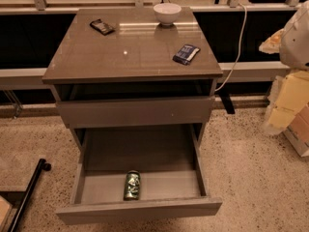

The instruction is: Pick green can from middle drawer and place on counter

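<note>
We see the gripper (288,41) as a pale blur at the right edge, level with the desk (130,57); it is open and holding nothing. The green can (131,185) sits in the open middle drawer (140,209), well below and left of the gripper, just behind the front panel.

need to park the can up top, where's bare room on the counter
The counter is bare across its middle and front left, bordered by the dark packet, the bowl and the blue packet. The back edge and right front are busier. The green can lies in the middle drawer; the gripper is in view.
</note>
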`<state>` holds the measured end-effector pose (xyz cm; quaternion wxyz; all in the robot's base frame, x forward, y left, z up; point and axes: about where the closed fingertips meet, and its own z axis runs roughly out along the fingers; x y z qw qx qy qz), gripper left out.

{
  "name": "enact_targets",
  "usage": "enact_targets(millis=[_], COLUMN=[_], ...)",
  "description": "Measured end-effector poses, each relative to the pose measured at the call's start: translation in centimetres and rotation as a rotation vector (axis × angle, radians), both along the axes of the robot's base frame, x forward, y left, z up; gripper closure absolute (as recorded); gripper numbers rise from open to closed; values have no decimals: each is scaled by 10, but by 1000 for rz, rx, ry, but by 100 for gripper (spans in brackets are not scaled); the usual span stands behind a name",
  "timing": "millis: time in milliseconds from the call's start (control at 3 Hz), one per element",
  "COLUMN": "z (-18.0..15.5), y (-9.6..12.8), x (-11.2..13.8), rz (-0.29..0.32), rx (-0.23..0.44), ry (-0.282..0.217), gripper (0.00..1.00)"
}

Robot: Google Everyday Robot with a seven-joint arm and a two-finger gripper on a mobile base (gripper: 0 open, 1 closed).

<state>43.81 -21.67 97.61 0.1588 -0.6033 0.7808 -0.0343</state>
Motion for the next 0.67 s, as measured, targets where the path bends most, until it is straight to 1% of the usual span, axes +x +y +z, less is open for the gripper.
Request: enact_targets(millis=[333,667], z=[0,-14], y=[0,2], x=[0,5], rz=[0,-57], rx=[0,14], ry=[0,18], gripper=[0,0])
